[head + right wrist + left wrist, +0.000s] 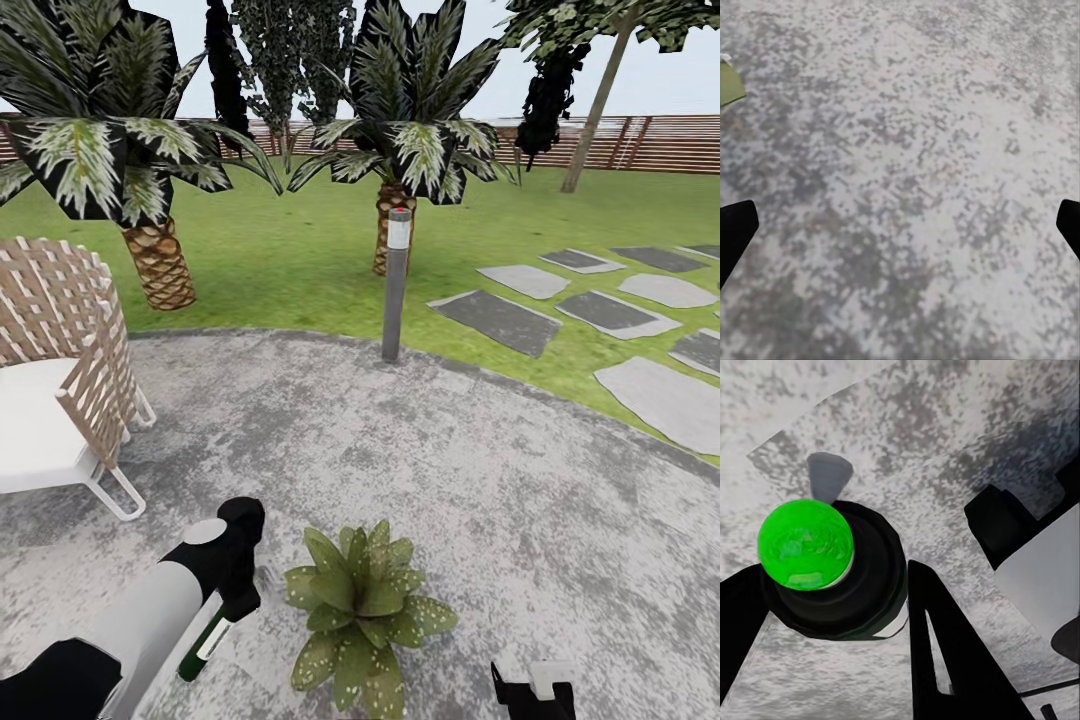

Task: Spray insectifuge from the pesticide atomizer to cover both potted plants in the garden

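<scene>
The pesticide atomizer (205, 638), a dark green bottle with a white label, hangs tilted from my left gripper (238, 600) at the lower left of the paved patio (450, 470). In the left wrist view I see the atomizer (832, 577) from above with a bright green cap, and my left gripper (832, 577) is shut on it, one dark finger on each side. The broad potted plant (365, 612) with pale-speckled leaves sits just right of the bottle. My right gripper (535, 692) stands open over bare paving (900, 180), right of the plant. The narrower-leaved plant is out of view.
A woven chair (60, 380) with a white cushion stands at the left. A grey bollard lamp (396, 285) rises at the patio's far edge, with palms (155, 260) behind. Stepping stones (600, 310) cross the lawn at the right, and a slat fence (650, 140) runs along the back.
</scene>
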`<state>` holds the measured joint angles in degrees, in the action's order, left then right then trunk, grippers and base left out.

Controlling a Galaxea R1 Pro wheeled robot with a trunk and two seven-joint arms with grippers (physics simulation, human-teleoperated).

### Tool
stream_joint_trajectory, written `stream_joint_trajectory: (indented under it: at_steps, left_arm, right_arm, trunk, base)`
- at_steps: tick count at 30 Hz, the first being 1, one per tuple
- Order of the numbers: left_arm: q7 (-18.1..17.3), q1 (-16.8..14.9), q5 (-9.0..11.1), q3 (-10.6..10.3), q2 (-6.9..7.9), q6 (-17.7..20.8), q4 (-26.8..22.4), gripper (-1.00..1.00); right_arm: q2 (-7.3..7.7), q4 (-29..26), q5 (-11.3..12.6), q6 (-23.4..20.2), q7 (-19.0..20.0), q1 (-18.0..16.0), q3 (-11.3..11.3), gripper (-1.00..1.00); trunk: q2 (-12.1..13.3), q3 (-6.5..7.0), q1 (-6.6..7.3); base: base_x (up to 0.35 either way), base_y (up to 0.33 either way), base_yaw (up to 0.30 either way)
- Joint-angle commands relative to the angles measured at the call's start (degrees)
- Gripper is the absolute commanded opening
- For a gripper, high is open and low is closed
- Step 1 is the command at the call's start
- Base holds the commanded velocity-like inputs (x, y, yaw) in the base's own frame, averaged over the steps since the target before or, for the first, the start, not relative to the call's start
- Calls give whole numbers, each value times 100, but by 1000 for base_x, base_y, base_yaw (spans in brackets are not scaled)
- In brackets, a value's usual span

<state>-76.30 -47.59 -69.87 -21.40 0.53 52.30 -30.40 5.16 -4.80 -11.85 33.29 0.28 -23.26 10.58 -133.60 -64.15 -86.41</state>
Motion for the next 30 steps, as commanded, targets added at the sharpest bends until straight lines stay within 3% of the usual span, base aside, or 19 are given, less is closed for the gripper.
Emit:
stream_joint_trajectory:
  at_steps: [1, 6, 17, 20, 25, 30]
  left_arm:
    - [-58, -45, -31, -30, 10, 57, -43, -100]
    - [-61, -333, -30, -32, -7, 60, -85, -100]
    - [-71, -257, -4, -84, 120, 49, 150, -100]
    - [-77, -291, -3, -57, 107, 47, 506, -100]
    - [-93, -351, -4, -59, -29, 51, 535, -100]
    - [-714, -358, -38, -81, -149, 52, 488, -100]
  right_arm:
    - [1, 5, -54, 19, 4, -2, 49, 100]
    - [2, 5, -54, 20, 7, -1, 49, 100]
    - [2, 13, -54, 17, 7, -1, 45, 100]
    - [2, 14, -54, 12, 7, -3, 44, 100]
    - [2, 14, -54, 17, 7, -1, 46, 100]
    - [2, 14, -54, 15, 7, -2, 48, 100]
  trunk:
    - [-2, -5, 1]
    - [-2, -5, 1]
    - [-2, -5, 1]
    - [-2, -5, 1]
    - [-2, -5, 1]
    - [-2, -5, 1]
  base:
    - [2, 3, 0]
    - [0, 1, 0]
    - [57, 0, 0]
    - [1, 0, 0]
    - [0, 0, 0]
    - [0, 0, 0]
